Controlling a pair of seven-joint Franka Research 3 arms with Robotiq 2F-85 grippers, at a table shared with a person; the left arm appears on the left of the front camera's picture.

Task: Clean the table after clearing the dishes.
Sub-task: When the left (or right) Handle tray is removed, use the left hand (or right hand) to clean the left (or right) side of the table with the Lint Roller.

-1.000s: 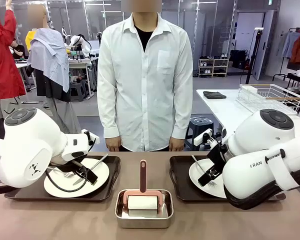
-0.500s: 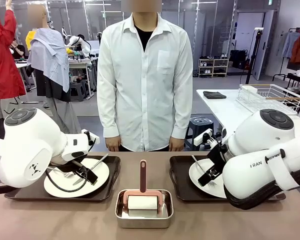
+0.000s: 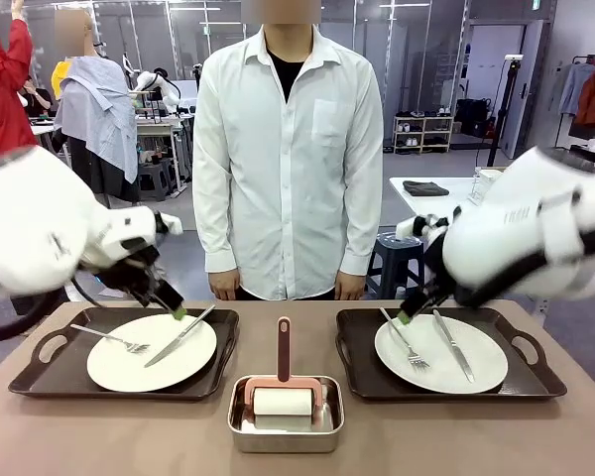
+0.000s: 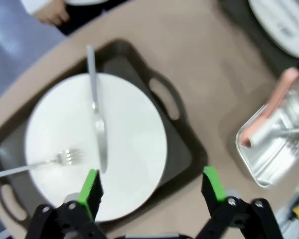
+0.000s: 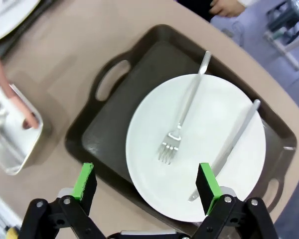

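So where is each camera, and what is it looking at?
Front: between the arms, looking across the table at the person; left pincer and right pincer show.
Left wrist: above the left plate, looking down past its green pads.
Right wrist: above the right plate, looking down past its green pads.
Shared: both wrist views catch the steel tray.

Bright, even light comes from overhead, leaving only faint, soft shadows under the trays point(image 3: 357, 369) on the bench point(image 3: 129, 436). From the front, the left arm point(image 3: 40, 233) and right arm point(image 3: 535, 233) smear with motion blur. The left wrist view is soft throughout. The right wrist view is crisper, bowed at its edges.
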